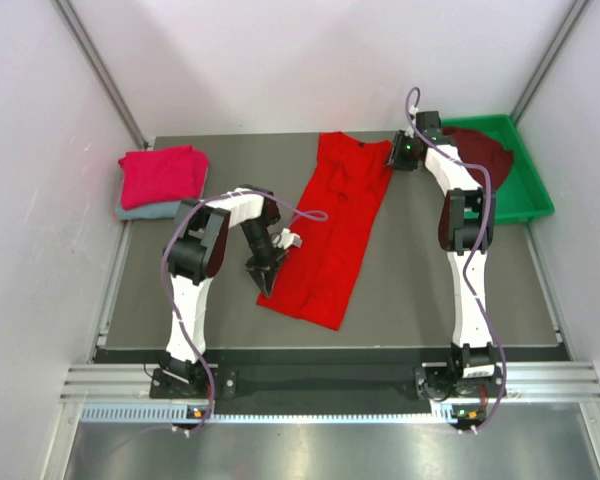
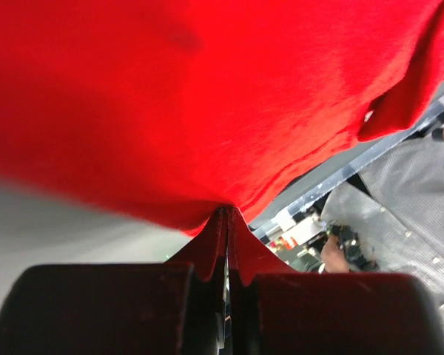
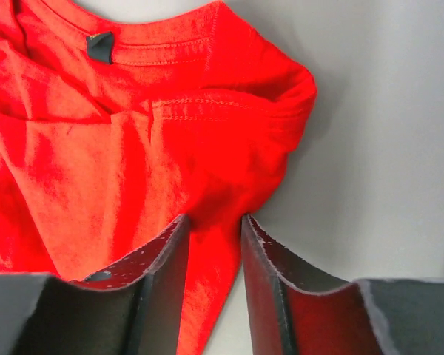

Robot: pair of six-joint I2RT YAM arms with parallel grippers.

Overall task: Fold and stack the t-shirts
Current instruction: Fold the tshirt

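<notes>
The bright red t-shirt (image 1: 335,230) lies folded lengthwise down the middle of the table, collar at the far end. My left gripper (image 1: 264,289) is at its near left corner, shut on the hem. In the left wrist view the red cloth (image 2: 207,89) is pinched between the tips of that gripper (image 2: 227,212). My right gripper (image 1: 391,160) is at the far right shoulder. Its jaws (image 3: 214,222) stand apart with a fold of the red t-shirt (image 3: 133,163) lying between them.
A folded crimson-pink t-shirt (image 1: 162,175) sits on a folded grey-blue one (image 1: 145,210) at the far left. A green tray (image 1: 528,195) at the far right holds the dark maroon t-shirt (image 1: 482,148). Metal rails run along the table's near edge.
</notes>
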